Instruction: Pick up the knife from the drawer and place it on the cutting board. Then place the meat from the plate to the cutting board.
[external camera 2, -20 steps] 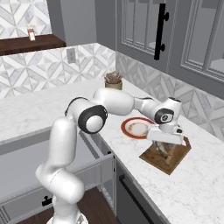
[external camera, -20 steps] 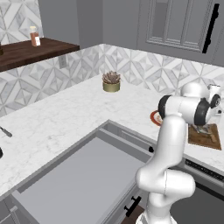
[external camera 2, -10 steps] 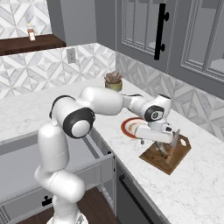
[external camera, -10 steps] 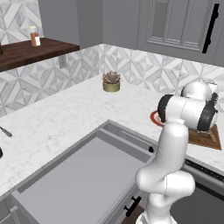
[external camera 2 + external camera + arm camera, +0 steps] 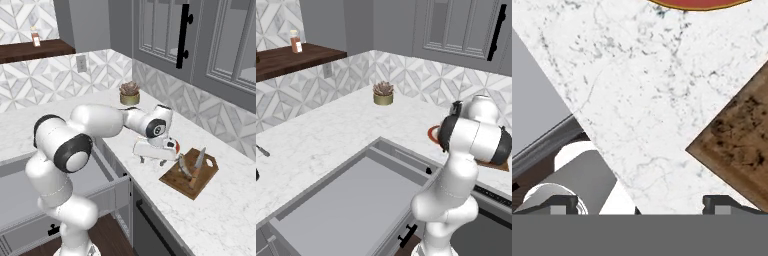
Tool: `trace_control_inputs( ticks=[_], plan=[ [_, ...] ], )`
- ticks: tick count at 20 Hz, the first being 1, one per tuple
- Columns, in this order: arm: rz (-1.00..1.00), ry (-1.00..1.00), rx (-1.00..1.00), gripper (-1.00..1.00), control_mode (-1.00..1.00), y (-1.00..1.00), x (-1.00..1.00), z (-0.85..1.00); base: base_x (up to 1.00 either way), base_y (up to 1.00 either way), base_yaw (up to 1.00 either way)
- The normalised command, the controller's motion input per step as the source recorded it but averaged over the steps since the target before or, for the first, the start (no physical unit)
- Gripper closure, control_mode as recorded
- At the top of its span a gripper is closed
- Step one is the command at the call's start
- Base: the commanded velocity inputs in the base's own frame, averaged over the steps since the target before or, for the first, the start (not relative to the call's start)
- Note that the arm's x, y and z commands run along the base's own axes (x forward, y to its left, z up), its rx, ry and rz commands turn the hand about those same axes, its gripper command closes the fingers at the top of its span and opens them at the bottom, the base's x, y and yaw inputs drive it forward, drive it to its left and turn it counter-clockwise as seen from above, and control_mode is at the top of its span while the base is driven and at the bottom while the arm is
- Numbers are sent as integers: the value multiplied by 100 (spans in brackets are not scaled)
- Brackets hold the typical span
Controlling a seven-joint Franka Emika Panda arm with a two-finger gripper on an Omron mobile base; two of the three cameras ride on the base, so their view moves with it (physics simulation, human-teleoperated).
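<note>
**Both items judged on the board, hand empty**

Gripper (image 5: 151, 160) spread wide over bare marble counter (image 5: 647, 100), holding nothing, just beside the cutting board (image 5: 176, 178). Knife (image 5: 196, 169) lying flat on the board, silver blade toward the wall, wooden handle nearer. Alongside it, a small curved greyish piece, probably the meat (image 5: 184, 167).

Meat: likely light, soft and slick, so best pinched across its narrow middle, gently. Knife: stiff and thin, safest taken by the handle.

Right base view: board contents plain to see, plate mostly hidden behind the hand. Hand view: one corner of the board and an arc of the plate (image 5: 697, 4) rim. Left base view: drawer (image 5: 346, 200) pulled open, grey floor showing.
</note>
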Motion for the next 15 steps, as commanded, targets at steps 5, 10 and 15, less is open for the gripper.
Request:
trace_control_inputs(
  ticks=[5, 10, 15],
  plan=[
    [0, 7, -10, -100, -100, 100, 3, 0, 0, 0, 0],
    [0, 7, -12, -100, -100, 98, -5, 3, 0, 0, 0],
    [1, -16, -5, -100, -100, 55, -94, 60, 0, 0, 0]
  ],
)
